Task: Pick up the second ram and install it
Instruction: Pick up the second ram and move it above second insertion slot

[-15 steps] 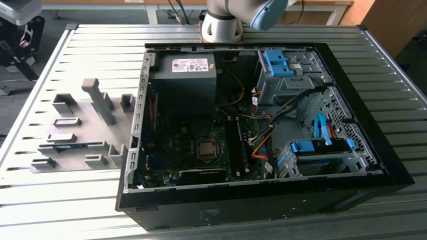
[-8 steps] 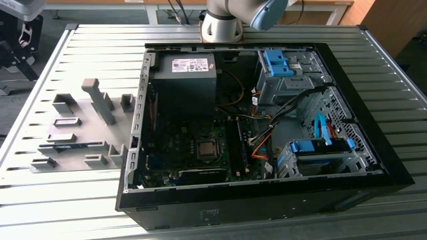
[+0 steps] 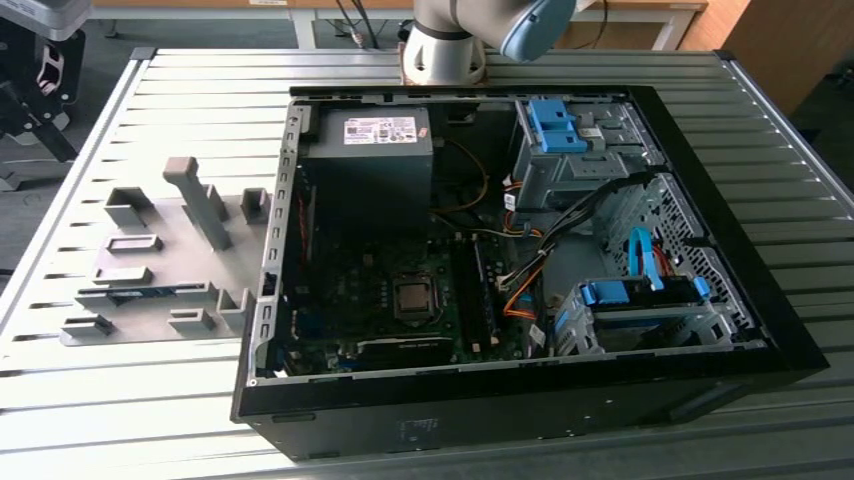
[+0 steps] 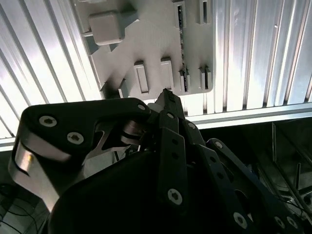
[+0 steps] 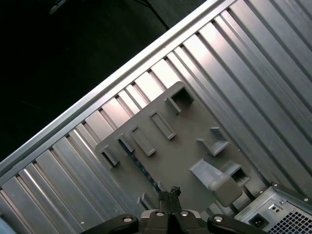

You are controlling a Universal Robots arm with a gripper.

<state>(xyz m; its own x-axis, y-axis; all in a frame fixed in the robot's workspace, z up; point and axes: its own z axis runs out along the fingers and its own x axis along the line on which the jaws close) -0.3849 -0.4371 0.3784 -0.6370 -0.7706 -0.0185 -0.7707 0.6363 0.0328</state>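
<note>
The second ram (image 3: pixel 140 292) is a thin blue stick that stands on edge in a slot of the grey fixture plate (image 3: pixel 160 225), on the exterior view's left. In the first wrist view the second ram (image 5: pixel 140 165) is a dark blue line between two small holder blocks. My gripper (image 5: pixel 169 191) hovers high above the plate, its fingers pressed together and holding nothing. In the second wrist view the gripper (image 4: pixel 165 95) is seen from behind, pointing toward the plate's edge, with the second ram (image 4: pixel 183 46) beyond its tip.
An open black computer case (image 3: pixel 787 350) lies on the slatted aluminium table (image 3: pixel 147 400), to the right of the fixture plate in the exterior view. Inside it are a motherboard (image 3: pixel 360 300), a power supply (image 3: pixel 374 135) and blue drive brackets (image 3: pixel 554 125). A tall grey block (image 3: pixel 198 200) rises from the plate.
</note>
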